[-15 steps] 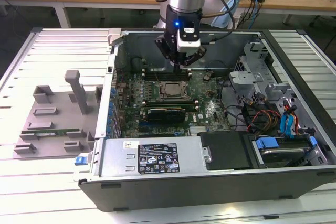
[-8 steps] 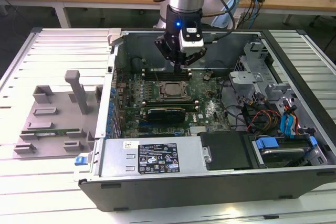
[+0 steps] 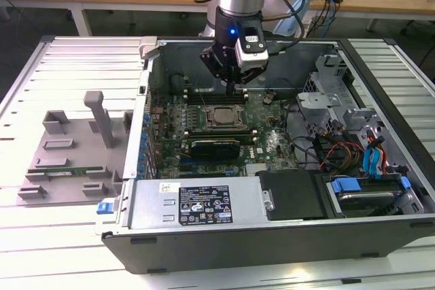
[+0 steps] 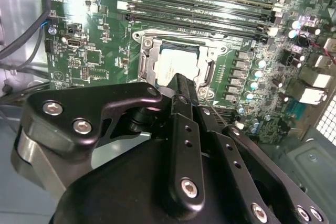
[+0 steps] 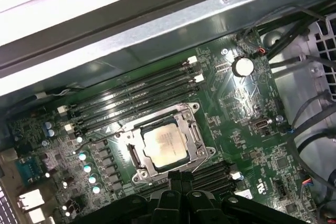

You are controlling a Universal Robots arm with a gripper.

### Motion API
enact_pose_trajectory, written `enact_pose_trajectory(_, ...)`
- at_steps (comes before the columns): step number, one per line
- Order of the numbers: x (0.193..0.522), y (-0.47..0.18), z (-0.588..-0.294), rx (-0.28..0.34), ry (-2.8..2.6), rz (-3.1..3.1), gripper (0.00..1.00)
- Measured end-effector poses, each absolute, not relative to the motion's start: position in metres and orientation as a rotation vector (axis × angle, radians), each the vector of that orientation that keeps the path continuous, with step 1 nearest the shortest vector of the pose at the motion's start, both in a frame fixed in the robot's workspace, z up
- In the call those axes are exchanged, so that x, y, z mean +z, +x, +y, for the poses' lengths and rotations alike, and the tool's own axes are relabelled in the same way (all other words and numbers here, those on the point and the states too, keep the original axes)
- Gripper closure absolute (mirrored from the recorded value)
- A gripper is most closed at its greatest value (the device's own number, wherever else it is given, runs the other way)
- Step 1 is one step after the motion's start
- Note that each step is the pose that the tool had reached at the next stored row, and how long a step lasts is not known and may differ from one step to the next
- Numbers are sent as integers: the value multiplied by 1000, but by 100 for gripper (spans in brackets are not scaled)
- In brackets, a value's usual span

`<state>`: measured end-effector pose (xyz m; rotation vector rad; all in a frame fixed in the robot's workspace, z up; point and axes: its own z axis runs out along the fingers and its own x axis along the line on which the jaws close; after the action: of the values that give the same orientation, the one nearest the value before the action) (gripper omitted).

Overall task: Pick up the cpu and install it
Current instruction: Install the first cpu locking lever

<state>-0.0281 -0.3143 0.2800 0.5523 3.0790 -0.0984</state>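
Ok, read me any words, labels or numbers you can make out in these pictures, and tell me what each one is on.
Black-and-white label on the grey metal cover: print too small to read.
White markings on the motherboard: too small to read.
Top plate of the cpu: faint marks, unreadable.
So no text can be quoted.

The cpu [image 5: 164, 142] sits in the socket frame [image 5: 195, 137] on the motherboard [image 5: 247, 114].

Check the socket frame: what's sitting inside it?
The cpu lies inside the socket frame, silver top up, seen in both wrist views. Contacts beneath it are covered. The gripper hovers above, apart.
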Motion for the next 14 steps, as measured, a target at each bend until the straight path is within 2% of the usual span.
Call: enact_pose_trajectory(14,280,-28,-314,-97,344,3105,89)
